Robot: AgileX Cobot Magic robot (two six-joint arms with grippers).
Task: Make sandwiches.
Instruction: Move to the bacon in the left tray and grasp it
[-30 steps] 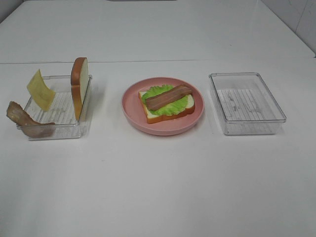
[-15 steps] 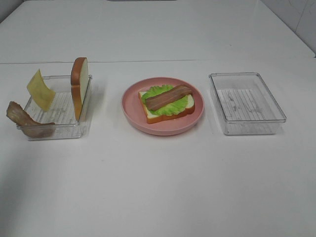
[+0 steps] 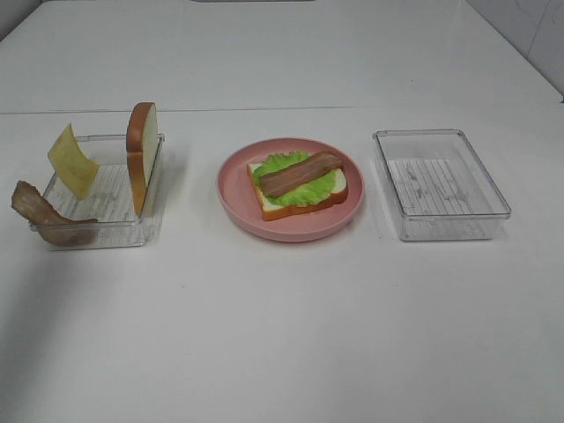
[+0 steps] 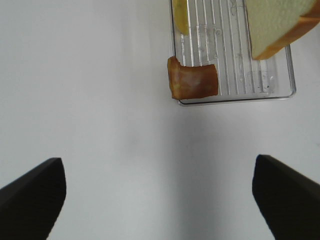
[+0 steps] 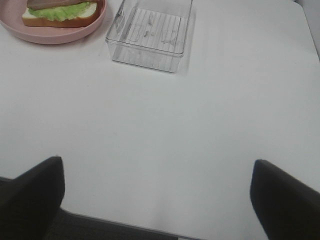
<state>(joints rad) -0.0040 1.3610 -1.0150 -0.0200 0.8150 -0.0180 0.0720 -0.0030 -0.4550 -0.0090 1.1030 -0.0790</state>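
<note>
Smooth white table (image 3: 282,335) bears a round pink plate (image 3: 291,231); left fingers (image 4: 31,196) and right fingers (image 5: 31,196) gape, empty.

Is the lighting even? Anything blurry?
Exterior high view: soft even light, faint shadow beside the upright bread slice. Left wrist view: grey shadow on the table between the bacon strip and the left gripper. Right wrist view: right gripper dark, soft-edged.

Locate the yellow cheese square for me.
In the exterior high view the cheese square stands tilted at the left side of the left clear tray, with the upright bread slice to its right and a bacon strip just in front.
</note>
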